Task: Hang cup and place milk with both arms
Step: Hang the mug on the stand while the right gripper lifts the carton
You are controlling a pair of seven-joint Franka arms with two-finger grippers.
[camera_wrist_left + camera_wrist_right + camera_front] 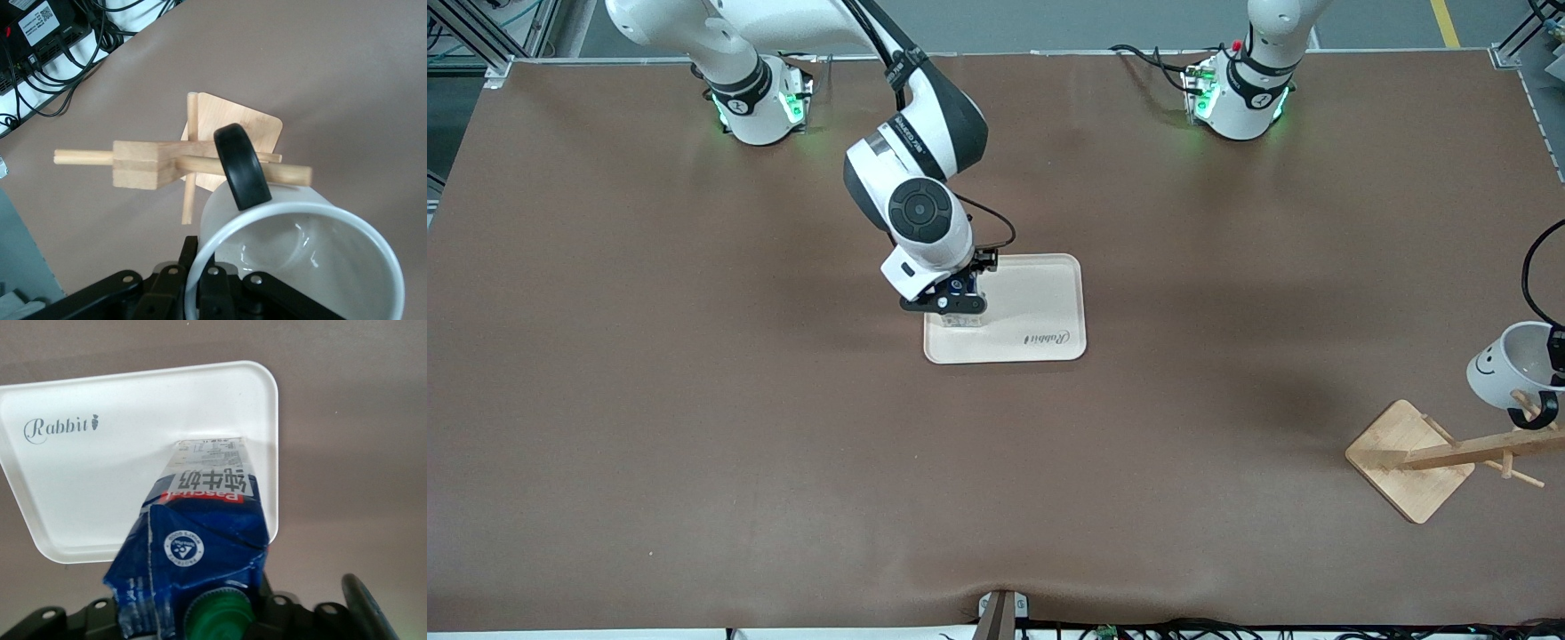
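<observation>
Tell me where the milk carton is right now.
The milk stands on the white tray at mid-table, at the tray's edge toward the right arm's end, with the right gripper closing around it.

One cup (pixel 1507 366), one milk (pixel 197 540), one tray (pixel 1040 311), one rack (pixel 1432 458).

Robotics lab: two bench-mounted arms (pixel 907 151) on a brown-covered table (pixel 694 400), aluminium framing (pixel 480 36), cable bundles (pixel 60 60) along the edges.

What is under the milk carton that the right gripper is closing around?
Under the milk lies the white tray, printed "Rabbit". The right gripper is closing around the carton over the tray's end toward the right arm. The carton covers its own base, so contact cannot be seen.
</observation>
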